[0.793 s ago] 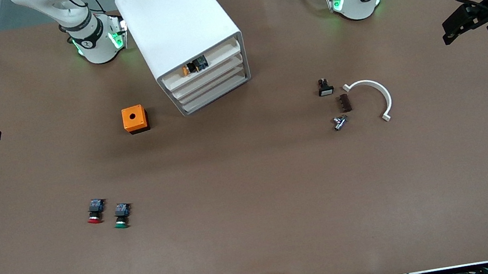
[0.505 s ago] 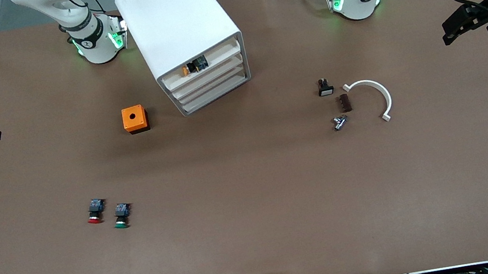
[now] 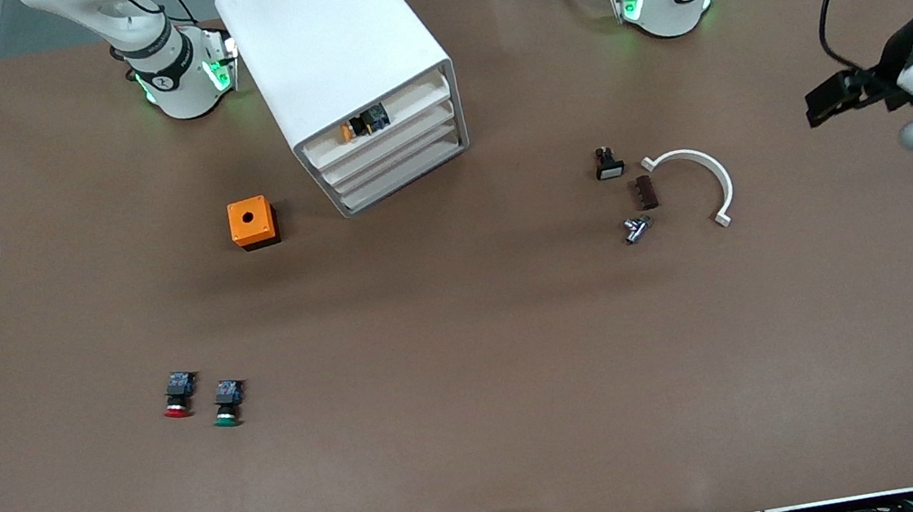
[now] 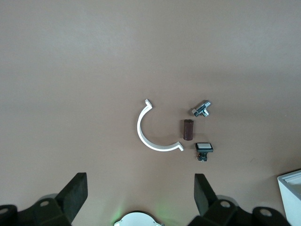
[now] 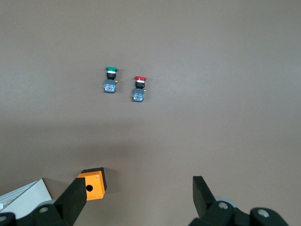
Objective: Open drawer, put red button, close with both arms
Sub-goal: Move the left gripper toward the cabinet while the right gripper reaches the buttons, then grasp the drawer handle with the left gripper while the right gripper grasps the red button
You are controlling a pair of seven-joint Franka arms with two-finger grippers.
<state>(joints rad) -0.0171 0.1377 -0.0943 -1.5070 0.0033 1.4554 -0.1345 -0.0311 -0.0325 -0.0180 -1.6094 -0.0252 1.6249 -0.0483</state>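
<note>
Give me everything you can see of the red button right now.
The red button is a tiny push button with a round red mushroom cap, a black body and a blue block at the opposite end. It lies on its side on the brown table, toward the right arm's end, cap pointing toward the front camera. The green-capped button lies beside it, apart and slightly nearer that camera. Nothing touches it; neither hand is near it.

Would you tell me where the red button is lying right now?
In the front view the red button lies on the table toward the right arm's end, right beside the green button and nearer to the front camera than the orange box.
</note>
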